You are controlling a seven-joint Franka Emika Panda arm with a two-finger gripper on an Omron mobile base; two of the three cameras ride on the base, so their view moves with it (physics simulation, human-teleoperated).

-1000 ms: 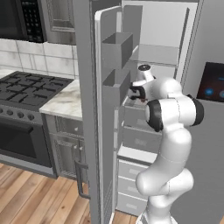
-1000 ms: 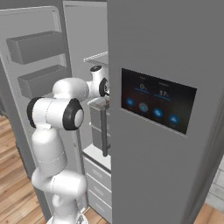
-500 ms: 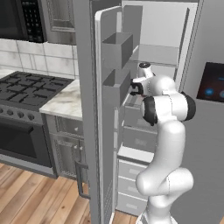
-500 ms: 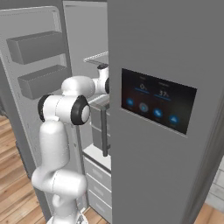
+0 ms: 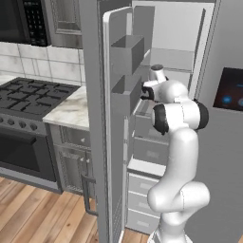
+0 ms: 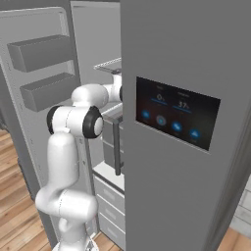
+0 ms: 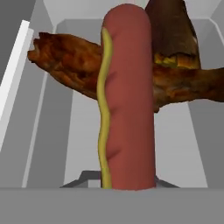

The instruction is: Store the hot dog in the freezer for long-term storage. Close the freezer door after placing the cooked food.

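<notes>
**Arm reaching deeper into the freezer, hot dog still held**

Hand view: the hot dog (image 7: 127, 96) rises straight up from the bottom edge where the finger tips would be, a yellow stripe down its left side. It fills the middle of the frame, so I judge the gripper clenched on it; the tips themselves are hidden behind it.

Behind the hot dog lies a grey tray (image 7: 52, 131) with raised walls. A rough brown food lump (image 7: 70, 59) rests across its far end, and a darker piece stands at the far right corner.

Base views: over the last second the elbow has swung forward and the forearm has pushed further into the freezer (image 5: 175, 52). The gripper (image 5: 144, 92) now sits at mid-shelf height, just beside the bins on the freezer door (image 5: 116, 118).

Reading: transport is nearly done, and release over the tray's near, bare part looks like the next step. The door stands wide open, so closing remains.
</notes>
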